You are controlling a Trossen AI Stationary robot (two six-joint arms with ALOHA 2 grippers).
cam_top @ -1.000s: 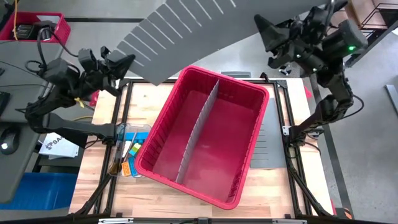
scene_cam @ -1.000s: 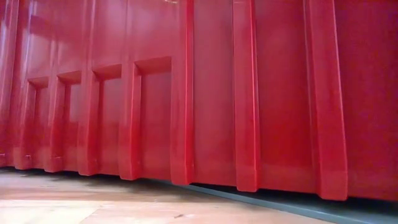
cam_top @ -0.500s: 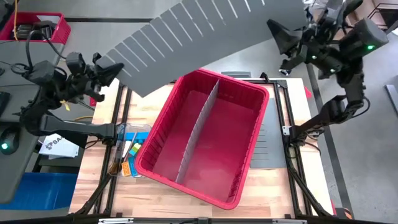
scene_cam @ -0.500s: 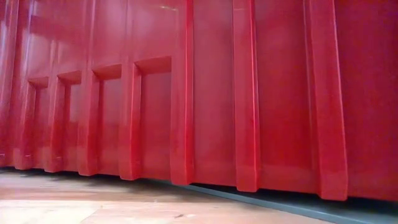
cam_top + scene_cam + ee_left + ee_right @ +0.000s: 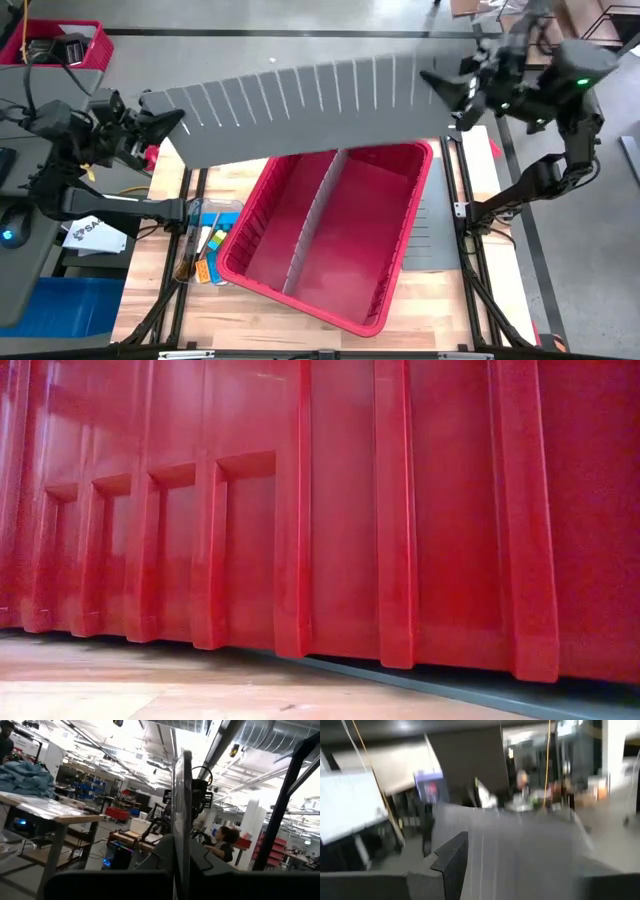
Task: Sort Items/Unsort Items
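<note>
The left gripper is carrying a long grey slotted divider above the red bin.
Left gripper point(image 5: 160, 118) is clamped on one end of the slotted divider point(image 5: 300, 112) and right gripper point(image 5: 445, 90) is still part open at the other; since half a second ago the panel is swinging from a steep diagonal to nearly level and lowering over the red bin point(image 5: 400, 262), which is already holding one grey partition point(image 5: 318, 225). Judging from this, bin set-up is proceeding; sorting is not yet starting. Items point(image 5: 205, 250) are lying well below the left gripper, just beside the bin's outer wall, untouched. No writing is reading clearly; a sheet point(image 5: 88, 234) under the left arm is showing illegible print.
</note>
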